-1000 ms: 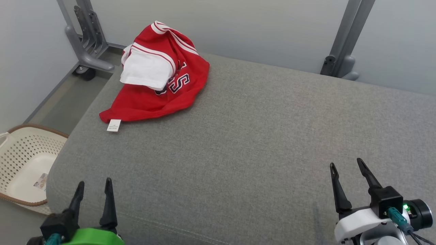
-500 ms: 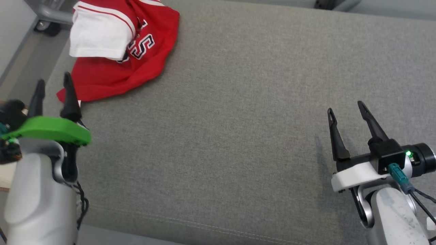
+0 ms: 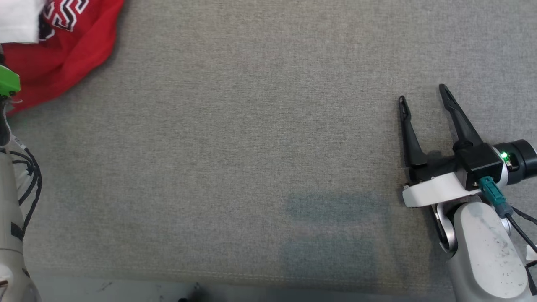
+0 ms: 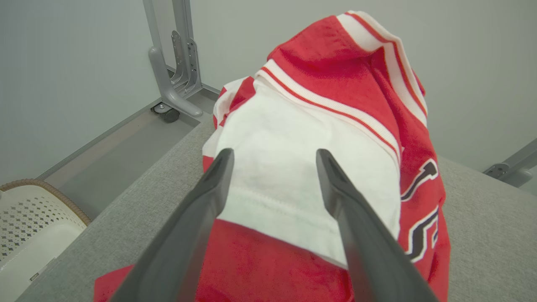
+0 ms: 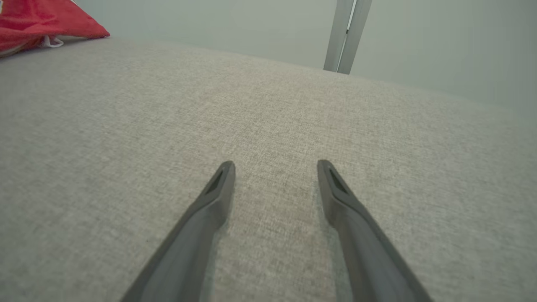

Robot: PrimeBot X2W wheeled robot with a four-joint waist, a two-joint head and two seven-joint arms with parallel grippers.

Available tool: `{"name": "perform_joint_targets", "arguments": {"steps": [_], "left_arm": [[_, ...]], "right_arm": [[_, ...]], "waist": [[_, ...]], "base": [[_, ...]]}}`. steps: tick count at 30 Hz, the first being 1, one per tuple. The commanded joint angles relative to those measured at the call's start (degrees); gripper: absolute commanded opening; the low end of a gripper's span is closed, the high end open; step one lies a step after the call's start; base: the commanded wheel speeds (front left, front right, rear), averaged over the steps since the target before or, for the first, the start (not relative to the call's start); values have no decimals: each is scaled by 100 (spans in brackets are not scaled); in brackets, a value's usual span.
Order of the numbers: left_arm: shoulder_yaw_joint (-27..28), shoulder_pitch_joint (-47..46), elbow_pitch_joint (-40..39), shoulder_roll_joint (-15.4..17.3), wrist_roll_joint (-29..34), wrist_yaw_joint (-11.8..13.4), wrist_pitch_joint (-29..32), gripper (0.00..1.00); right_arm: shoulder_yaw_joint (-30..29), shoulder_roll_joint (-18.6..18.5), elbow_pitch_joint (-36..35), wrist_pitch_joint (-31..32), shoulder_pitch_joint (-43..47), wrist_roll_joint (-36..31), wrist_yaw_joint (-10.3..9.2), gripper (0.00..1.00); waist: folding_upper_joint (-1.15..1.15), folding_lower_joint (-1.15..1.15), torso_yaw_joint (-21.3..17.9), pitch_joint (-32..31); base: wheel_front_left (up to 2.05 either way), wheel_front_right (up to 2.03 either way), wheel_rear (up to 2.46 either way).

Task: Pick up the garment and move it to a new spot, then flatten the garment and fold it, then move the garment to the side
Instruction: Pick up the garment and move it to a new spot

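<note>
Surface: one broad pad point(image 3: 251, 147) of grey woven fabric, with a stitched seam along its near edge in the head view.
Right gripper: one right gripper point(image 3: 422, 93) sits at the near right of the pad. It is released, its two dark fingers spread with only bare grey fabric between them, and a green light glows on its wrist.
Left arm: one pale forearm point(image 3: 8, 209) with black cables runs up the left edge of the head view, topped by a green bracket point(image 3: 7, 82).
Left gripper: one left gripper point(image 4: 273, 152), also released and clasping nothing. Its two fingers are spread, and their tips frame the white panel point(image 4: 285, 176) of the garment. I cannot tell whether the tips touch the cloth or hang just above it.
Garment: one garment point(image 4: 335, 71), a red jersey with white striped trim and dark, white-edged lettering point(image 4: 423, 201). It lies crumpled in a heap at the far left corner of the pad, well apart from the right gripper.
Basket: one cream perforated basket point(image 4: 33, 214) with a brown rim, on the floor beside the pad's left edge.
Frame: two grey metal pieces in the left wrist view. One is an upright point(image 4: 161, 63) with one black caster point(image 4: 170, 115) at its foot beyond the garment; the other is a bracket point(image 4: 507, 167) at the far right.
Wall: one plain pale grey wall point(image 4: 84, 50) behind everything.
</note>
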Motion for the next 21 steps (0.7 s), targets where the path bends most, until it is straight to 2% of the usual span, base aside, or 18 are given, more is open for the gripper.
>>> {"name": "perform_joint_targets", "arguments": {"steps": [1, 10, 11, 12, 14, 15, 21], "left_arm": [[-34, -165, 143, 24, -178, 8, 78, 100], [-311, -378, 767, 221, -635, 8, 179, 100], [-356, -372, 816, 234, -661, 8, 168, 91], [-400, -361, 862, 222, -739, 8, 185, 62], [-507, -324, 895, 203, -859, 8, 153, 11], [-550, -296, 908, 187, -929, 8, 127, 0], [-958, -69, 580, 153, -1251, 8, -252, 0]], "right_arm": [[24, -41, 61, 0, -25, -48, -2, 100], [157, -57, 196, 37, 133, -24, -5, 100], [169, -69, 210, 40, 145, -13, -5, 100], [170, -87, 226, 41, 159, -7, -5, 100], [143, -111, 250, 41, 198, -1, -6, 100], [122, -112, 253, 41, 215, 1, -6, 100], [60, -23, 269, 33, 297, 58, -5, 100]], "waist": [[46, -1, -458, 496], [46, -1, -576, 501], [46, -1, -587, 489], [46, -1, -591, 468], [46, -1, -586, 417], [46, -1, -578, 380], [46, -1, -500, -34]], "base": [[0, 0, 0], [0, 0, 0], [0, 0, 0], [0, 0, 0], [0, 0, 0], [0, 0, 0], [0, 0, 0]]}}
